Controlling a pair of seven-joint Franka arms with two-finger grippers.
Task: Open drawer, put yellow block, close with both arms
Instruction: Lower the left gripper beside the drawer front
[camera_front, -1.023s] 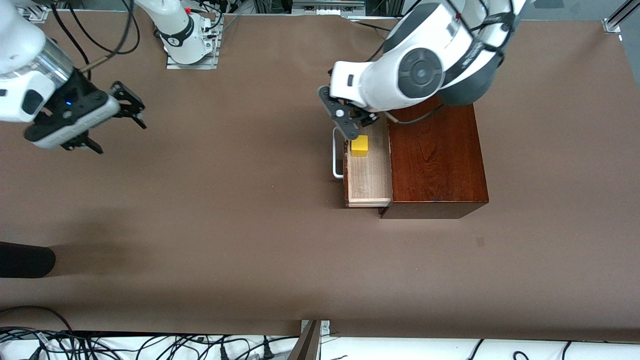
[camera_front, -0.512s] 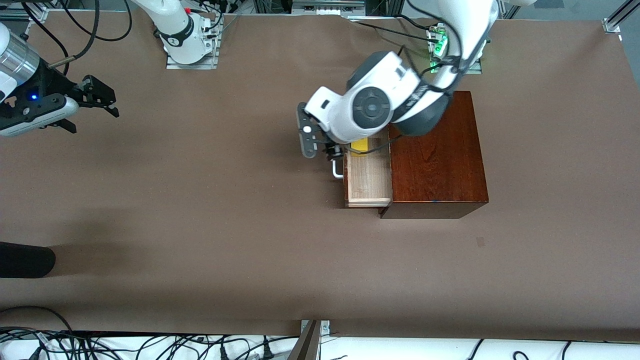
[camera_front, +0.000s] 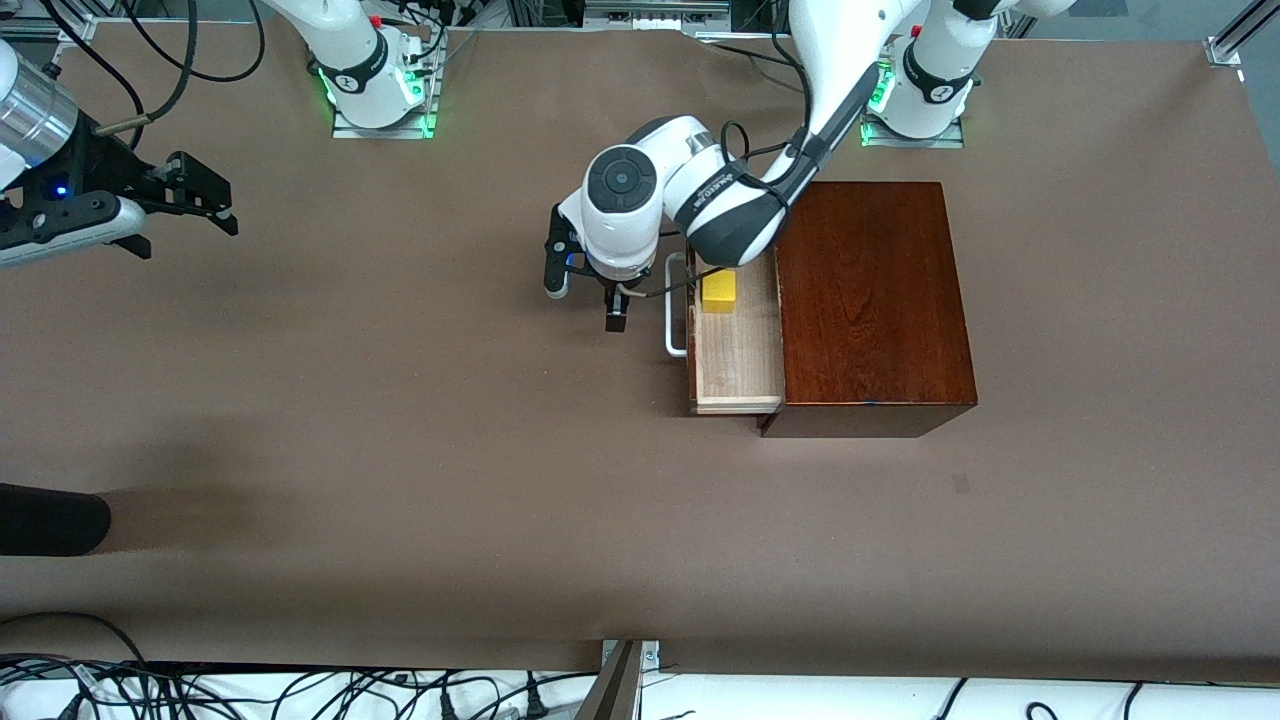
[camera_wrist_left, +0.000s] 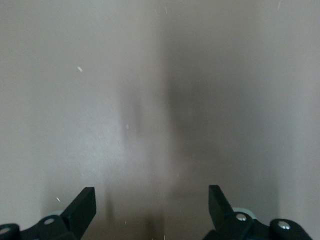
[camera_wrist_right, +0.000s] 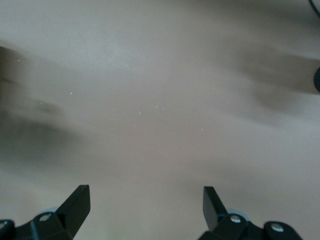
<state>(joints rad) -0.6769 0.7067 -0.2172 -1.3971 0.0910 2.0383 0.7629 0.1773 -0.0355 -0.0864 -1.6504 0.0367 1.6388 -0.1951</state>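
Observation:
The drawer (camera_front: 738, 355) stands pulled out of the dark mahogany box (camera_front: 870, 300), its white handle (camera_front: 673, 318) toward the right arm's end. The yellow block (camera_front: 719, 290) lies in the drawer's pale wood tray, at the end farther from the front camera. My left gripper (camera_front: 585, 300) is open and empty over bare table just in front of the handle. Its wrist view shows only its own spread fingers (camera_wrist_left: 85, 205) and brown table. My right gripper (camera_front: 190, 215), lit blue, is open and empty over the table's right-arm end. Its wrist view shows spread fingers (camera_wrist_right: 77, 202), table, and at the right edge part of a dark rounded object and a bit of cable.
A dark rounded object (camera_front: 50, 520) lies at the table's right-arm end, nearer the front camera. Cables (camera_front: 300, 690) run along the near edge. The arm bases (camera_front: 375, 85) stand at the table edge farthest from the front camera.
My left gripper has swung off the drawer to the table in front of the handle; the block stays in the tray. My right gripper has drawn back toward its end of the table.

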